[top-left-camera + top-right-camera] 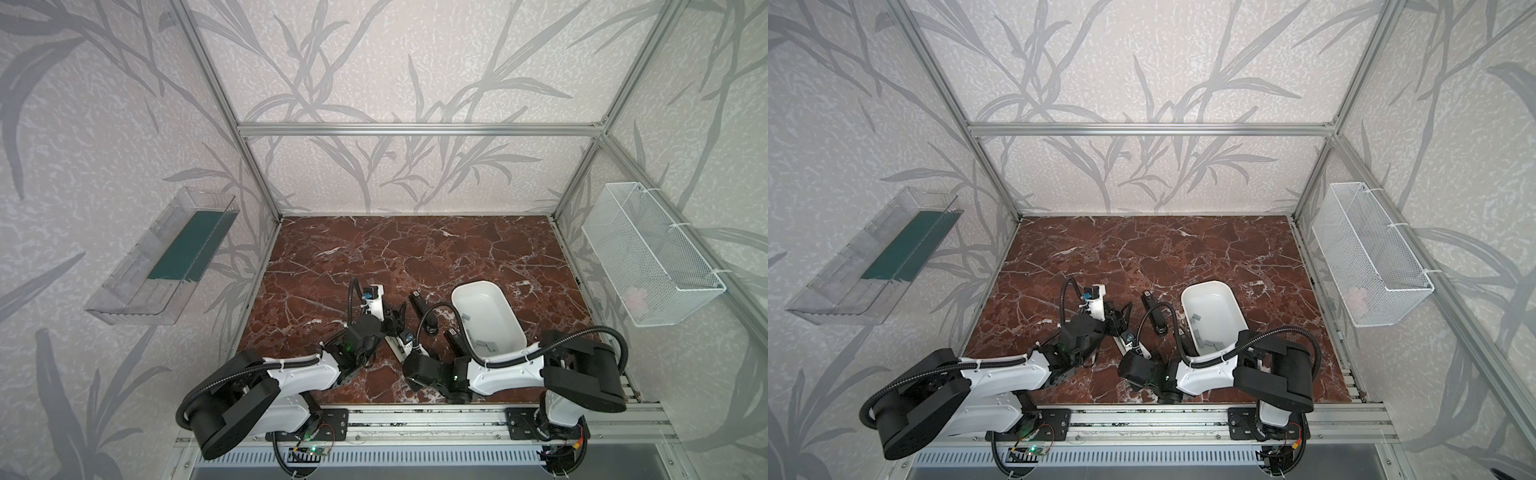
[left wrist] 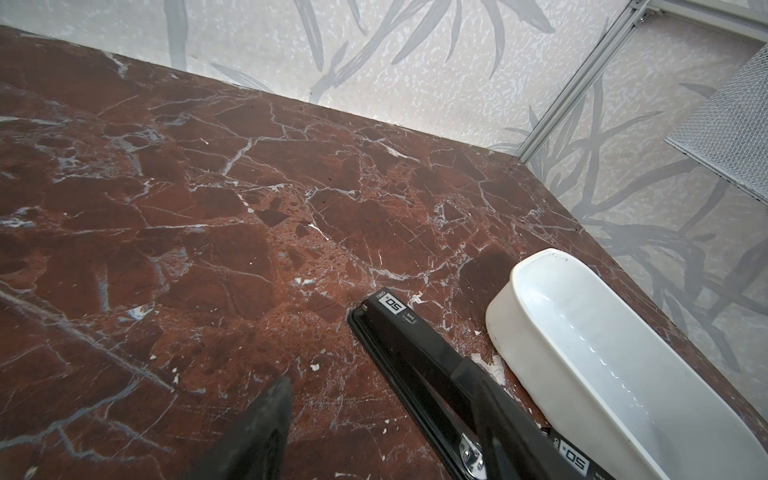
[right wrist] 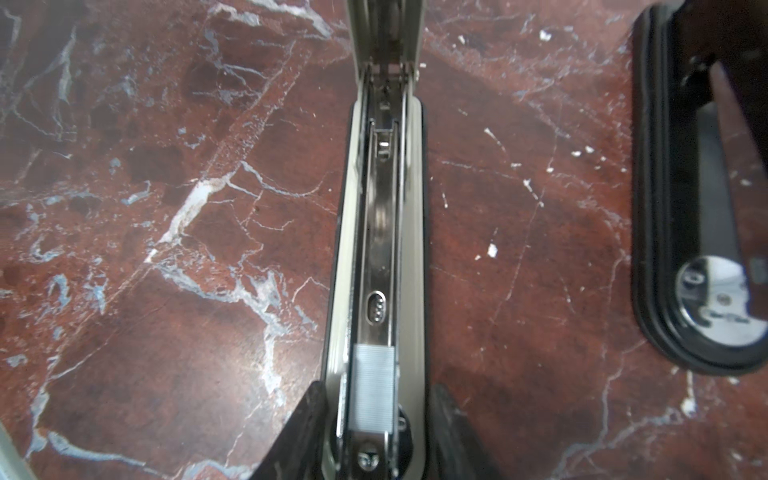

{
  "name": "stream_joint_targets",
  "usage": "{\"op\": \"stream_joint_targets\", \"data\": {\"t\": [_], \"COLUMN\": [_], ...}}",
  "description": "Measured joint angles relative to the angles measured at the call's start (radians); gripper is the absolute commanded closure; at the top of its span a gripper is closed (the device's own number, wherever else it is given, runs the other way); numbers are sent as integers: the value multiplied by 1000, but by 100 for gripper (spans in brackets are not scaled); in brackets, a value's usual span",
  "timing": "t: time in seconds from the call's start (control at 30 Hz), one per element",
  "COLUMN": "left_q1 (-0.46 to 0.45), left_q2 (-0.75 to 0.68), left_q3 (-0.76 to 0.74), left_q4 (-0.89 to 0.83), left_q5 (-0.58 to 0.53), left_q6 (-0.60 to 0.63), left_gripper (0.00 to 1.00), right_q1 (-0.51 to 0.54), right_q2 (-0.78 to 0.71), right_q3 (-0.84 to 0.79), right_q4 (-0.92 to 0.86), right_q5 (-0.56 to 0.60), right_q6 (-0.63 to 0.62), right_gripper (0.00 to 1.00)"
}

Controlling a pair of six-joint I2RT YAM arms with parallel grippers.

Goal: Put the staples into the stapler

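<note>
Right, R pincer (image 3: 378,399) stands released, jaws apart on either side of the open pale-beige metal stapler (image 3: 409,249), at the end away from its hinge, gripping nothing. Betw. them a short flat grey ribbed staple strip (image 3: 371,380) lies in the shiny magazine channel, and neither jaw touches it. Lid is swung up at the far end. L pincer (image 1: 397,318) hovers near that far end, jaws apart, nothing seen in them; can't tell if it touches the lid. Further out on the red-brown marble desk (image 3: 166,291) there's a black stapler (image 2: 409,328) close by, then an oval white plastic tray (image 1: 478,287) w/ more grey strips (image 1: 1204,341) inside. Approx. progress: strip is in, so the main step looks done. Prob. left: shut the lid, arms clear.
</note>
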Motion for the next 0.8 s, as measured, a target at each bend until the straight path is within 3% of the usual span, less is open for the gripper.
{"op": "stream_joint_targets", "data": {"t": [0.37, 0.8], "left_q1": [-37, -40], "left_q2": [-19, -56], "left_q3": [-26, -26], "left_q4": [-8, -66], "left_q5": [8, 49], "left_q6": [32, 48], "left_gripper": [36, 29], "right_q1": [19, 18], "right_q2": [-53, -132], "right_q3": [-127, -225], "right_q4": [173, 344], "right_q5": [28, 22], "right_q6": [-61, -93], "right_gripper": [66, 60]}}
